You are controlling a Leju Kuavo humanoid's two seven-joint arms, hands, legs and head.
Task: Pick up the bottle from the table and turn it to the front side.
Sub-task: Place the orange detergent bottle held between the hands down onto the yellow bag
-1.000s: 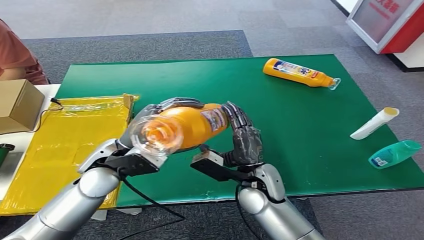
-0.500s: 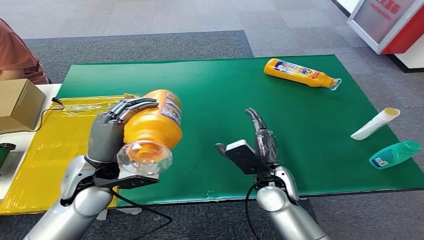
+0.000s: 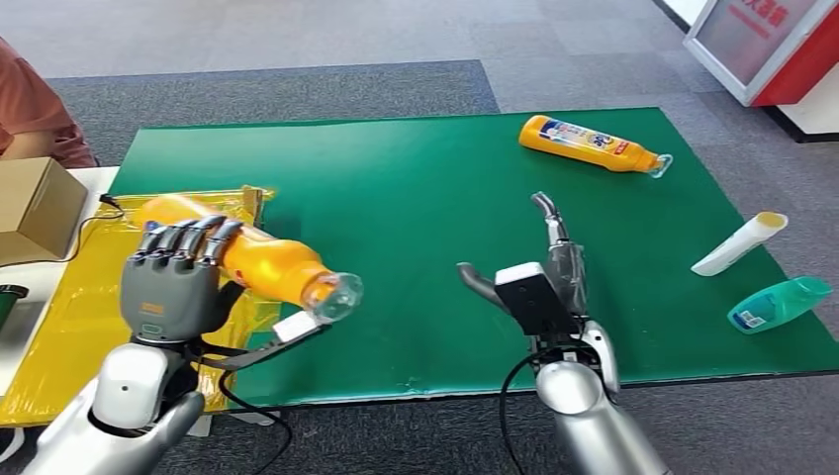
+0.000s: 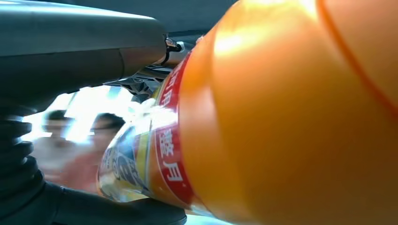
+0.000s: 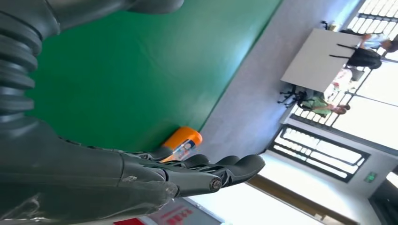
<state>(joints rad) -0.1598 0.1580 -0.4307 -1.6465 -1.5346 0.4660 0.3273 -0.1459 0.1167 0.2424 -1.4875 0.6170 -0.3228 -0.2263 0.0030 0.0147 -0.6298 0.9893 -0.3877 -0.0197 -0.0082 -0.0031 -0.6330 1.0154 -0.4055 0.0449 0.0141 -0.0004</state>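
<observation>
At the far left a cardboard box point(image 3: 38, 208) sits off the table, and a person's sleeve point(image 3: 35, 114) shows behind it. A yellow plastic bag point(image 3: 69, 307) covers the left end of the green table point(image 3: 435, 188). Above that bag, near the front left corner, the left hand point(image 3: 173, 282) wraps its fingers over the body of the orange bottle point(image 3: 252, 262), lifted clear of the surface and lying roughly level, its clear cap pointing right toward the table's middle. In the left wrist view the red-banded label point(image 4: 164, 154) sits on the side toward the wrist camera.

To do the turn well, I'd judge the hand should roll the bottle about its long axis, gripping the body firmly so the slick plastic doesn't slide, until the label faces forward.

Near the middle of the front edge the right hand point(image 3: 549, 267) is spread, fingers straight and apart, holding nothing. Toward the back right corner lies a second orange bottle point(image 3: 589, 143); at the right edge rest a white tube point(image 3: 740, 244) and a teal bottle point(image 3: 782, 303).
</observation>
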